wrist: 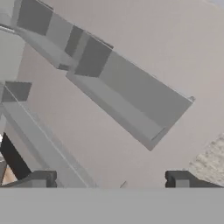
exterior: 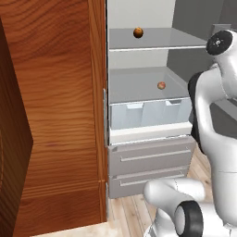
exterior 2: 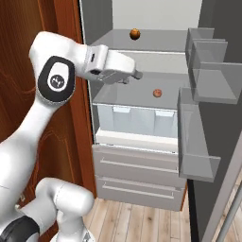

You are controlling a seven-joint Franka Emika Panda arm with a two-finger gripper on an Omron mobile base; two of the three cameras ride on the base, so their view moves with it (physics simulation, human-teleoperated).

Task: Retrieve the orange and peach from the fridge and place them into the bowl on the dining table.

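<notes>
1. From the base cameras I have the arm raised in front of the open fridge (exterior 2: 142, 118), the hand pointing right toward the open door and its bins. The gripper (exterior 2: 134, 75) sits well out in front of the fridge. Its jaws stand wide apart and hold nothing; in the hand view the two dark finger tips (wrist: 37, 178) sit far apart at the bottom.

2. The hand camera is rolled and looks at the grey door bins (wrist: 127, 96) on the inside of the fridge door, not at any fruit. So I judge the wrist is not yet aimed at a target, and I should turn it toward the shelves before advancing.

3. Next out is the pale crisper drawer (exterior: 148, 113), below the hand, with the grey drawers (exterior: 150, 159) beneath it.

4. The peach (exterior 2: 157, 93) rests on the middle shelf, right of centre and well apart from the gripper. It is the nearer fruit, so I would take it first.

5. To do this well, I would swing the hand round toward the middle shelf, keep the jaws wide, and come in low enough to straddle the ball at its middle. A round fruit will likely roll if one finger touches first, so I would centre it before closing.

6. Farthest, the orange (exterior 2: 135, 34) sits on the top shelf, near the back wall.
</notes>
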